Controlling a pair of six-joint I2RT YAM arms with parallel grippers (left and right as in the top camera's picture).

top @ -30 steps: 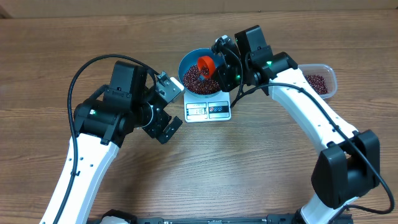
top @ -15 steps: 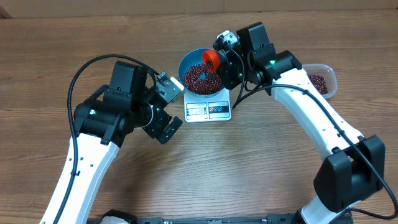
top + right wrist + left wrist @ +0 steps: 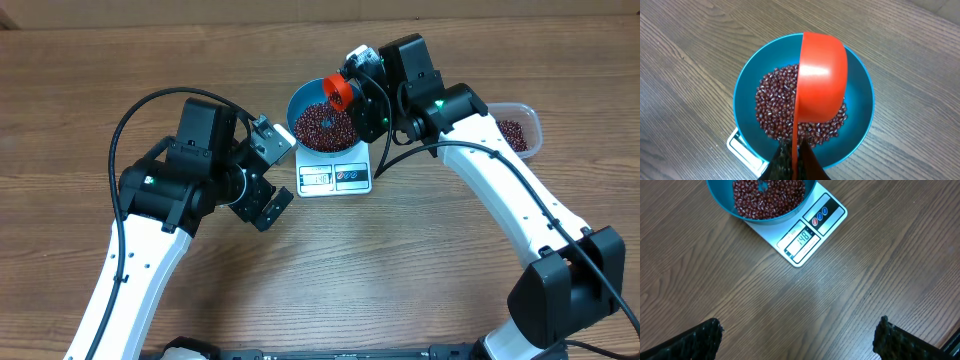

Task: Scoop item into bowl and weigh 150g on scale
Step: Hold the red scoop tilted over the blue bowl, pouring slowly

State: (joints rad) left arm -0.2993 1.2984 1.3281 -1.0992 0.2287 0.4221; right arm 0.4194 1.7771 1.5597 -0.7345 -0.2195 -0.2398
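Orange scoop (image 3: 820,75) hangs tilted over the bowl (image 3: 860,95) of beans (image 3: 775,105) on the scale (image 3: 810,235); my right gripper (image 3: 792,160) is clamped tight on its handle, and I see the left gripper (image 3: 800,340) spread wide, empty.

Blue bowl (image 3: 299,104) of beans (image 3: 320,128) on scale (image 3: 335,178), right pincer (image 3: 353,76) clamping orange scoop (image 3: 338,94) above it, left pincer (image 3: 274,170) agape nearby

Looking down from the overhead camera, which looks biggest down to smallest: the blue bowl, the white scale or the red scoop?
Largest, about alike: blue bowl and white scale; the bowl hides part of the scale.
Smallest: red scoop, even though it is held nearer the camera.
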